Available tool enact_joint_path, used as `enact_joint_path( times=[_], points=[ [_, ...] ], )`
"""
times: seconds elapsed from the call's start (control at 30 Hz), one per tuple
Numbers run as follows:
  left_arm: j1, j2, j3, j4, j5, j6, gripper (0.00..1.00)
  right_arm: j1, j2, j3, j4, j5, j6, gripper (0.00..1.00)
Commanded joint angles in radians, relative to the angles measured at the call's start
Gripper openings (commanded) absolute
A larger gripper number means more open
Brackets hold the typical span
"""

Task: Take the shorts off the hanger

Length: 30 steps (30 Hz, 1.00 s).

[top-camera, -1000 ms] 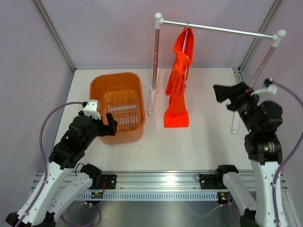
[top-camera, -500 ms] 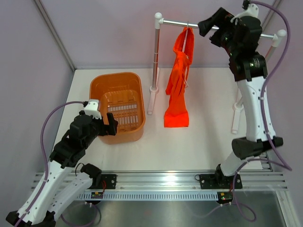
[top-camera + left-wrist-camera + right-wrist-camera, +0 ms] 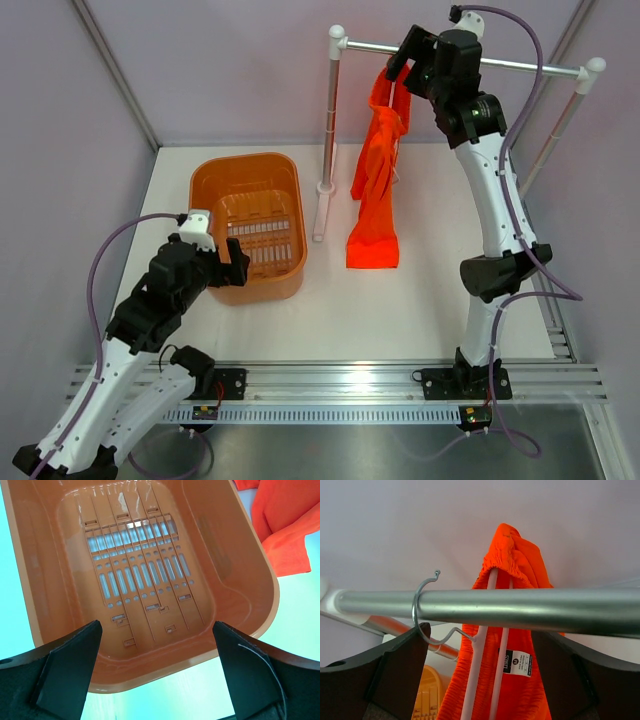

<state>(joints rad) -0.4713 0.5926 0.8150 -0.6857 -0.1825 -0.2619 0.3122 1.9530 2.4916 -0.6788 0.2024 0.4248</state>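
Observation:
The red-orange shorts (image 3: 377, 170) hang from the thin pale-pink hanger (image 3: 397, 120); their lower end rests on the table. In the right wrist view the hanger's metal hook (image 3: 421, 605) sits over the silver rail (image 3: 530, 610), and its two pale rods (image 3: 484, 630) run down through the shorts' waistband (image 3: 520, 550). My right gripper (image 3: 402, 62) is raised to the rail and open, with its fingers on either side of the hanger rods just below the rail (image 3: 480, 635). My left gripper (image 3: 156, 630) is open and empty above the basket's near edge.
The orange plastic basket (image 3: 245, 160) stands on the table left of the rail's white post (image 3: 330, 110); it is empty in the left wrist view (image 3: 265, 580). A second white post (image 3: 590, 75) holds the rail's right end. Grey walls close in the back and sides.
My right arm has swung up from beside the right post and then left along the rail to the hanger's top. The left arm and the shorts have not moved.

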Motion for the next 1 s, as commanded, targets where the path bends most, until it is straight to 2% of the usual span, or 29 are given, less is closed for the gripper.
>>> enact_joint_path(
  times=[0.0,0.3,0.67,0.97],
  points=[
    [0.002,0.007,0.004,0.044,0.000,-0.002,0.99,0.033,0.024,0.029,0.036,0.060,-0.034,0.90],
    [0.002,0.015,0.004,0.041,0.000,-0.002,0.99,0.061,0.076,0.035,0.054,0.098,-0.049,0.89],
    [0.002,0.021,0.004,0.041,0.005,-0.002,0.99,0.068,0.072,0.020,0.071,0.147,-0.075,0.64],
    [0.002,0.030,0.004,0.040,0.006,-0.002,0.99,0.070,0.072,0.006,0.047,0.137,-0.074,0.52]
  ],
)
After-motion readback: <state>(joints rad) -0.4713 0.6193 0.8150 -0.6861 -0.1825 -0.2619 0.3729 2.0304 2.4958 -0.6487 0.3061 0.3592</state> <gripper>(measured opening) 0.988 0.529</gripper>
